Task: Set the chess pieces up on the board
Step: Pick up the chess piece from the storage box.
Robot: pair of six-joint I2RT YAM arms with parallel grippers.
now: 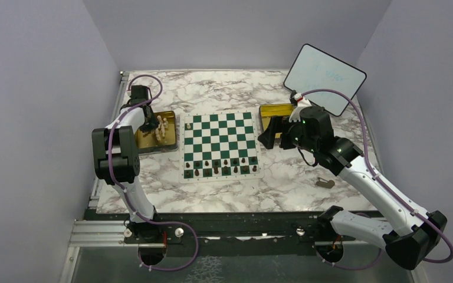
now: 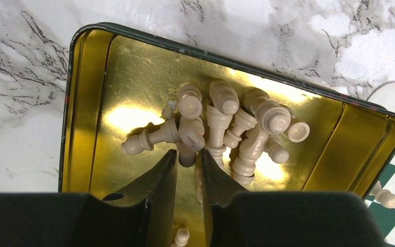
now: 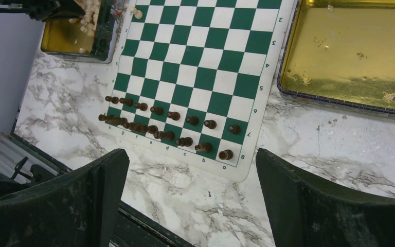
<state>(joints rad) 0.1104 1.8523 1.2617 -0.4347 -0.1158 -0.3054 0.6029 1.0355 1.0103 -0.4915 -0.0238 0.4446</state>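
The green and white board (image 1: 220,140) lies in the middle of the table. Dark brown pieces (image 1: 219,167) stand on its two near rows, also in the right wrist view (image 3: 164,121). One cream piece (image 1: 188,125) stands on the far left corner. My left gripper (image 2: 190,154) is down in the left gold tray (image 2: 85,113), part open around the round head of a cream piece (image 2: 187,158) at the edge of a heap of cream pieces (image 2: 236,123). My right gripper (image 3: 192,175) is open and empty above the marble, near the board's right edge.
An empty gold tray (image 3: 349,51) sits right of the board, partly under my right arm (image 1: 307,132). A white tablet (image 1: 324,76) leans at the back right. A small grey object (image 1: 325,183) lies on the marble at the near right.
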